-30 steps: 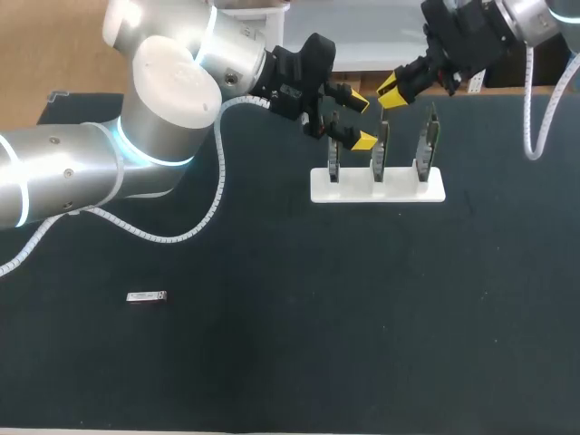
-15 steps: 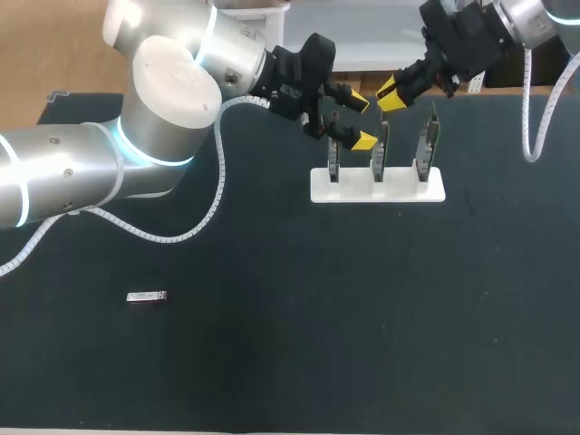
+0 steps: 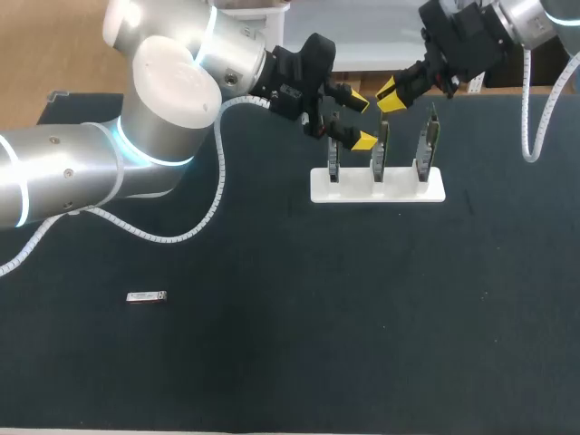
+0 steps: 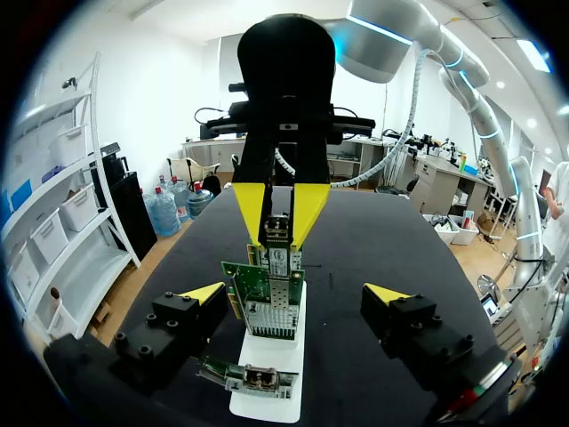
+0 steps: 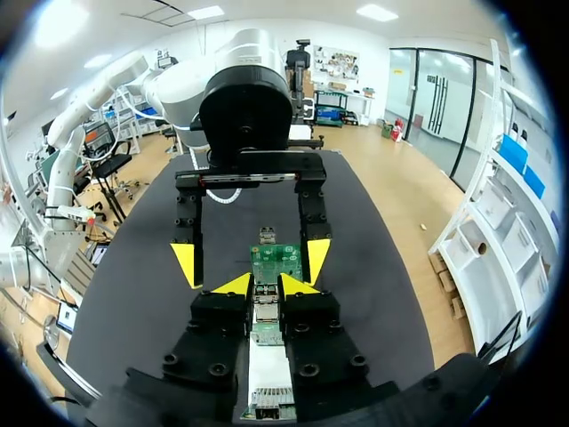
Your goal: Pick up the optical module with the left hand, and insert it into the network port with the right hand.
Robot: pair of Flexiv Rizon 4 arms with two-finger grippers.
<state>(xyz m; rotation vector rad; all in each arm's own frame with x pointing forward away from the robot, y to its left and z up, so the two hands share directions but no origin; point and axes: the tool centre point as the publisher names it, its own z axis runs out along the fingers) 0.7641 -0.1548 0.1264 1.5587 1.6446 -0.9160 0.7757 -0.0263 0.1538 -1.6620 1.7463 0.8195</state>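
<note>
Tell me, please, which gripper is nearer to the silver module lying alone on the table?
Left. The left gripper hovers by the card rack, far from the module; the right gripper is even farther.

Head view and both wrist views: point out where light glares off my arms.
Head view: the left arm is washed bright on its white joint cap, while the table is matt and dark, with no glare. Left wrist view: a bright streak runs along the right arm. Right wrist view: the left arm shows a soft sheen on its grey shell.
</note>
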